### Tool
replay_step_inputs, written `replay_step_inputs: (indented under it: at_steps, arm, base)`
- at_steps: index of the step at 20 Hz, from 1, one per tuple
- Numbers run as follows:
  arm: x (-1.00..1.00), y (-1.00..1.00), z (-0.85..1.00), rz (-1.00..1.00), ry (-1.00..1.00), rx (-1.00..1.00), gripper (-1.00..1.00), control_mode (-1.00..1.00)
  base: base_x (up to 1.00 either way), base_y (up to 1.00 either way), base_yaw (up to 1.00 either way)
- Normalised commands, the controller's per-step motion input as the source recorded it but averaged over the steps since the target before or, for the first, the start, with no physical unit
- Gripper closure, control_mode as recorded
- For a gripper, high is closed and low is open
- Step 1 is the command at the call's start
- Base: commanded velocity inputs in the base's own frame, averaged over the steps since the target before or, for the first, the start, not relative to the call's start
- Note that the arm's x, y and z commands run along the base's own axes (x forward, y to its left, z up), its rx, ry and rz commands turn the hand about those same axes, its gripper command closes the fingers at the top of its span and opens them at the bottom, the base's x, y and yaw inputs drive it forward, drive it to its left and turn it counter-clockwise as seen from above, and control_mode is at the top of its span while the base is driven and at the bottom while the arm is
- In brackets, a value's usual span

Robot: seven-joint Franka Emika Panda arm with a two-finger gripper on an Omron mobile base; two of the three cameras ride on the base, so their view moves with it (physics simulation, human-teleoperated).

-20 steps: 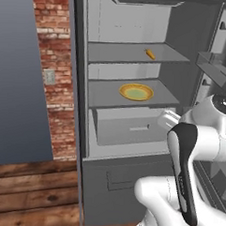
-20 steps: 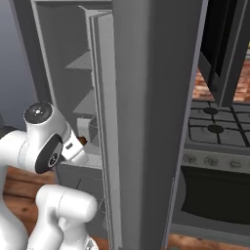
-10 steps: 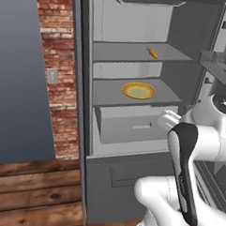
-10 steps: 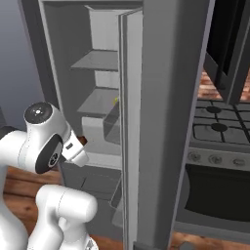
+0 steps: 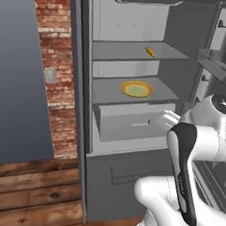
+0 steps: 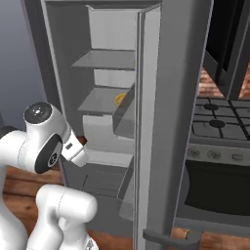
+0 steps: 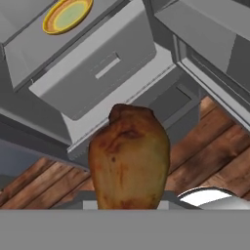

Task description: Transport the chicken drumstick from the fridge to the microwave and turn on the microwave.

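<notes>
The chicken drumstick (image 7: 129, 161), brown and lumpy, stands large in the middle of the hand view, with my gripper (image 5: 159, 119) shut on its lower end; it hides the fingertips. The hand hangs in front of the open fridge (image 5: 80, 108), level with the pale drawer (image 5: 133, 123), and points toward it. In the hand view the drawer (image 7: 97, 63) lies beyond and above the drumstick. Above the stove at the right hangs a dark glossy unit (image 6: 229, 44); I cannot tell whether it is the microwave.
A yellow plate (image 5: 137, 89) sits on the middle shelf and a small orange item (image 5: 150, 52) on the shelf above. The open fridge door (image 6: 168, 122) stands edge-on between the arm and the gas stove (image 6: 219, 122). Wooden floor lies below.
The fridge door has swung further open, and the right base view now sees further into the fridge past its door. The gripper still holds the drumstick.
</notes>
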Motion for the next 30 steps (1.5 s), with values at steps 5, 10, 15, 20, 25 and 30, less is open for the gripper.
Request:
replay_step_inputs:
  at_steps: [5, 10, 15, 20, 25, 30]
  arm:
    - [0.00, 0.00, 0.00, 0.00, 0.00, 0.00, 1.00, 1.00]
    - [0.00, 0.00, 0.00, 0.00, 0.00, 0.00, 1.00, 1.00]
    - [0.00, 0.00, 0.00, 0.00, 0.00, 0.00, 1.00, 1.00]
    - [0.00, 0.00, 0.00, 0.00, 0.00, 0.00, 1.00, 1.00]
    - [0.00, 0.00, 0.00, 0.00, 0.00, 0.00, 1.00, 1.00]
    - [0.00, 0.00, 0.00, 0.00, 0.00, 0.00, 1.00, 1.00]
  base:
    - [-0.45, 0.19, -0.17]
    - [-0.44, 0.22, -0.22]
    - [-0.39, 0.37, -0.26]
    - [-0.39, 0.39, -0.27]
    - [-0.43, 0.34, -0.27]
    - [-0.46, 0.31, -0.28]
